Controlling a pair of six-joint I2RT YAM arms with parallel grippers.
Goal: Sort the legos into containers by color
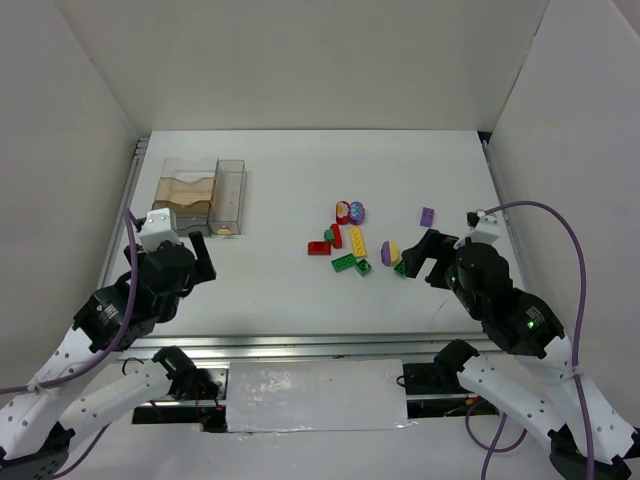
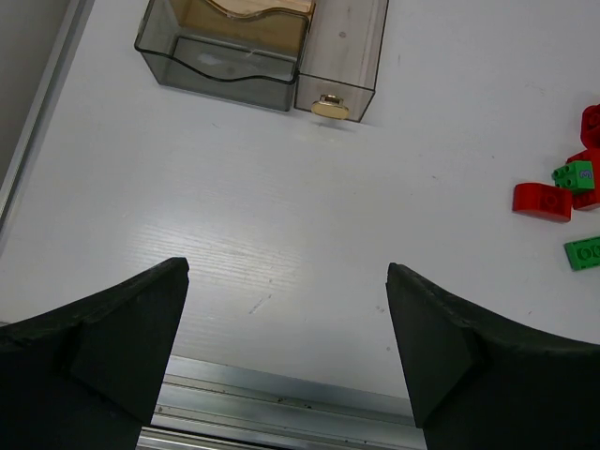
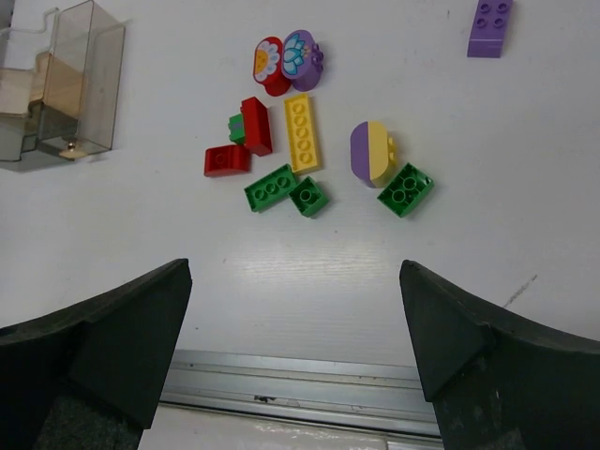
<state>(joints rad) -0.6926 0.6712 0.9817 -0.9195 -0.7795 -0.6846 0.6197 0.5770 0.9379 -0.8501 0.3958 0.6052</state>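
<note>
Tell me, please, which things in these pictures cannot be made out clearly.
- Left wrist view: the container is cut off by the top edge, so its far compartments are unseen.
- Top external view: the small golden object at the narrow compartment's near end is too small to identify.
- Left wrist view: the red brick at the right edge is cut off.

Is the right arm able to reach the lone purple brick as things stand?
Probably yes. The right gripper is open and empty, and the purple brick lies apart from the other legos, with only bare table between gripper and brick.
</note>
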